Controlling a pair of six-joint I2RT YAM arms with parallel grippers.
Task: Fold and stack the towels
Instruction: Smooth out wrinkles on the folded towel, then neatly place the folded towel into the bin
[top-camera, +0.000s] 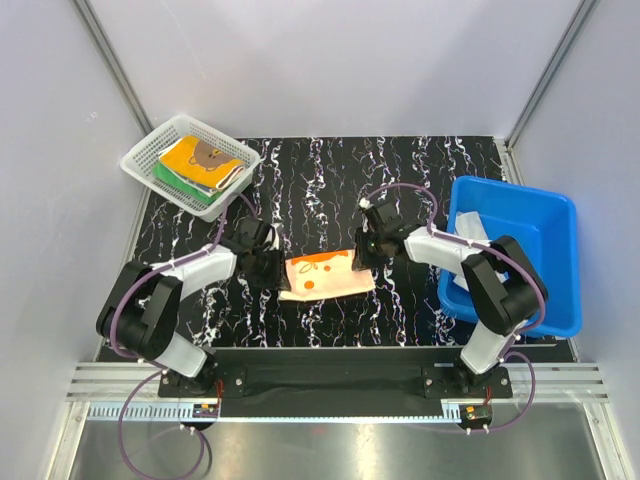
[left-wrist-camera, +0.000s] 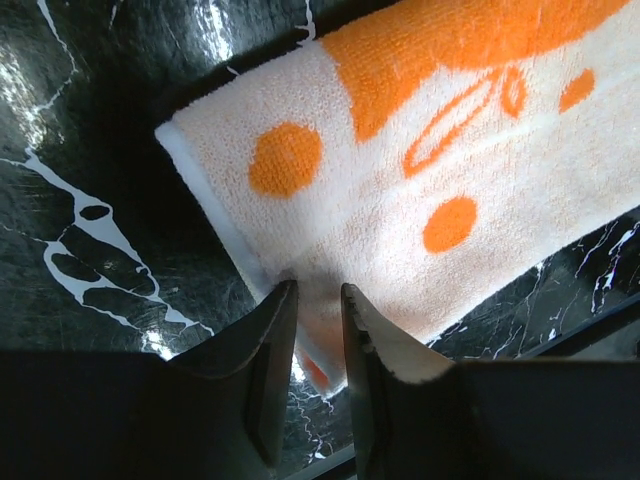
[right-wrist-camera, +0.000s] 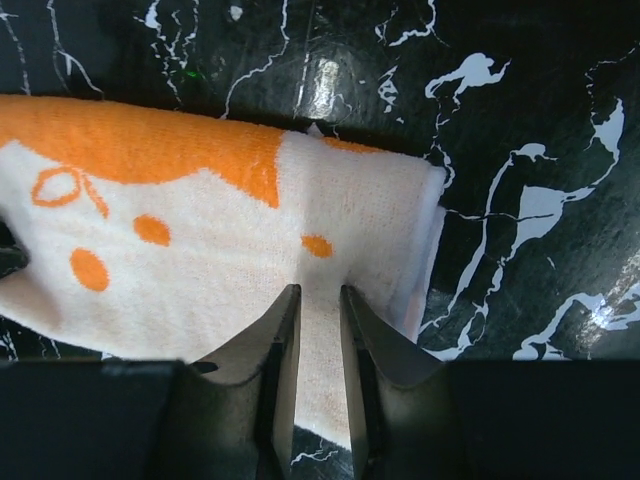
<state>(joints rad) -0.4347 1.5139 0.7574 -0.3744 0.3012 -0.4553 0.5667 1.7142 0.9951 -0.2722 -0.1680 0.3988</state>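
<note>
An orange and white towel (top-camera: 325, 273) lies folded on the black marbled table between the two arms. My left gripper (top-camera: 280, 272) is at its left end. In the left wrist view the jaws (left-wrist-camera: 318, 290) are slightly open over the towel's (left-wrist-camera: 400, 190) near corner. My right gripper (top-camera: 358, 256) is at its right end. There the fingers (right-wrist-camera: 320, 290) are slightly apart over the towel. A yellow bear towel (top-camera: 200, 160) lies folded on a green towel (top-camera: 175, 178) in the white basket (top-camera: 140, 165).
The white basket stands at the back left corner of the table. A blue tub (top-camera: 560, 230) stands at the right edge behind my right arm, with a pale cloth (top-camera: 468, 232) partly hidden inside. Grey walls close in the back and sides.
</note>
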